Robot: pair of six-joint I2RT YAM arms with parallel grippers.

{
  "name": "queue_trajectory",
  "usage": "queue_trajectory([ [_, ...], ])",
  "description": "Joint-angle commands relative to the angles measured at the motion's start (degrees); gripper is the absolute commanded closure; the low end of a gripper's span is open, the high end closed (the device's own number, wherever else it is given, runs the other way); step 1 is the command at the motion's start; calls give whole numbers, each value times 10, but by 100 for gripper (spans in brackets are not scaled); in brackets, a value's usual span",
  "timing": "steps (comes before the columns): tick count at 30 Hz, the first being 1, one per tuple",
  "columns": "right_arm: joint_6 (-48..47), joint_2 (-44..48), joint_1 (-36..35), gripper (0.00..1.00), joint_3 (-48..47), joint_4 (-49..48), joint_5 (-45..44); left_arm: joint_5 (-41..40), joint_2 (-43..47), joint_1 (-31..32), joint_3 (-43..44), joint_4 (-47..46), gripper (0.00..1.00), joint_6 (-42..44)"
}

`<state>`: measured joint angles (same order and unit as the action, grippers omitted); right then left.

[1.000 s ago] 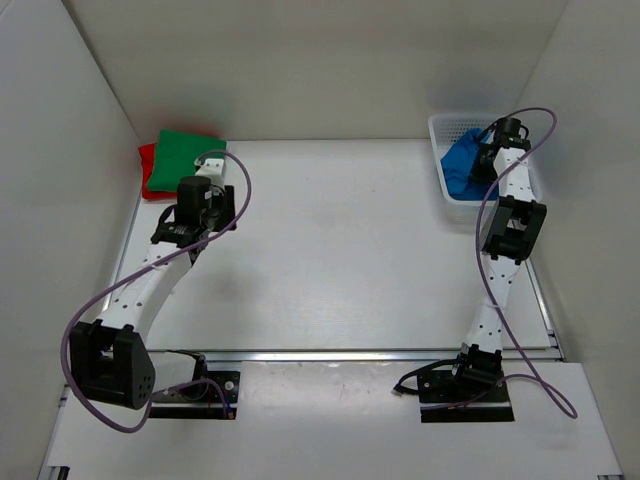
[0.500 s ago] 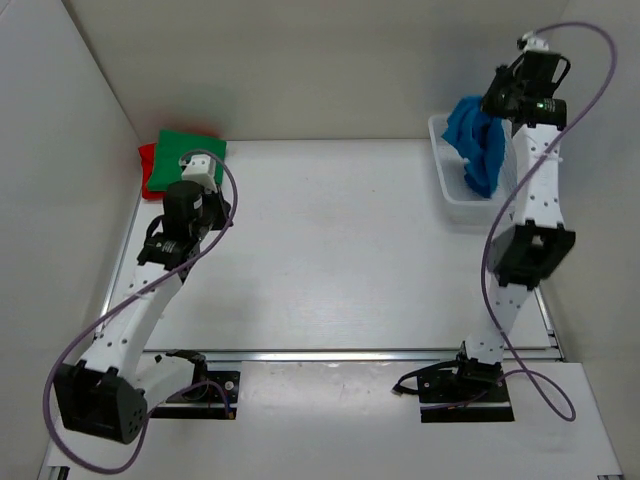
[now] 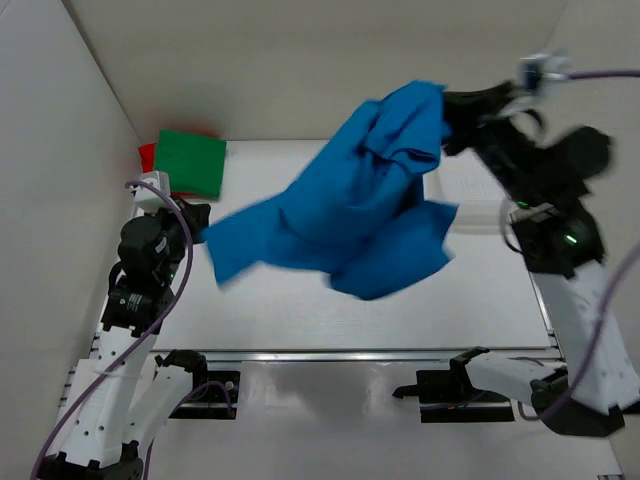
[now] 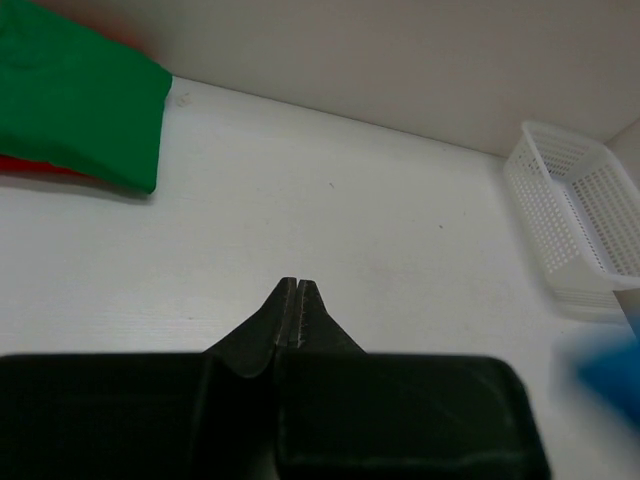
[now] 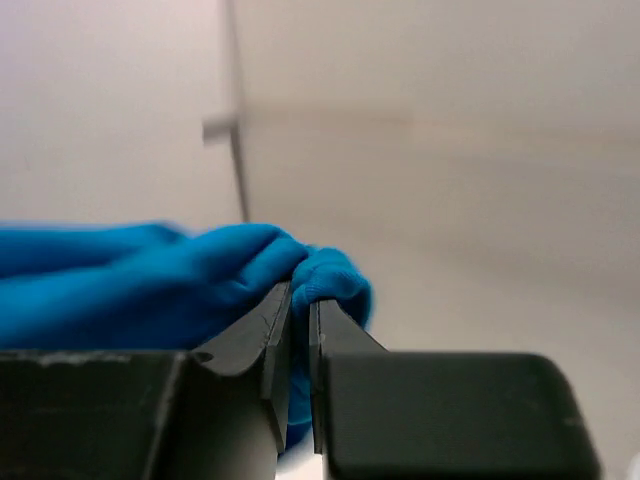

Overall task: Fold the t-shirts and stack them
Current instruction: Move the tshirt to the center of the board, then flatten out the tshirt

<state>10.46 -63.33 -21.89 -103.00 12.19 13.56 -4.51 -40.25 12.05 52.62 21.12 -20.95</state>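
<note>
Progress: green t-shirt [image 3: 190, 163] folded atop red t-shirt [image 3: 146, 157] at ten o'clock; right gripper [image 5: 300, 296] clamps unfolded blue t-shirt [image 3: 350, 215], left gripper [image 4: 296, 292] closed empty.

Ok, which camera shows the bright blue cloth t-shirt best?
Top external: the whole bright blue cloth t-shirt hangs in the air. Right wrist shows only a pinched fold; left wrist, a blurred blue edge.

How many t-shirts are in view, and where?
3. The blue t-shirt hangs unfolded from the right gripper above the table; the green t-shirt lies folded on the red t-shirt at the far left corner. It may hide others.
</note>
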Motion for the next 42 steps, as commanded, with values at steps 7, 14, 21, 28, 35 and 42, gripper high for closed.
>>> queue_trajectory([
  [7, 52, -259, -115, 99, 203, 141, -71, 18, 3, -10, -6, 56, 83, -13],
  [14, 62, -235, -76, 61, 295, 163, -93, 97, -59, 12, -63, 34, 47, -16],
  [21, 36, -229, -25, 60, 365, 149, -92, 142, -191, 147, -141, -100, 48, -116],
  [28, 14, -288, 38, 58, 384, 125, -100, 165, -348, 281, -133, -230, 46, -199],
  [35, 1, -394, 83, 40, 318, 152, -115, 130, -503, 351, -76, -258, 44, -239],
  [42, -12, -463, 71, 48, 288, 174, -100, 170, -636, 391, -9, -239, 49, -266],
])
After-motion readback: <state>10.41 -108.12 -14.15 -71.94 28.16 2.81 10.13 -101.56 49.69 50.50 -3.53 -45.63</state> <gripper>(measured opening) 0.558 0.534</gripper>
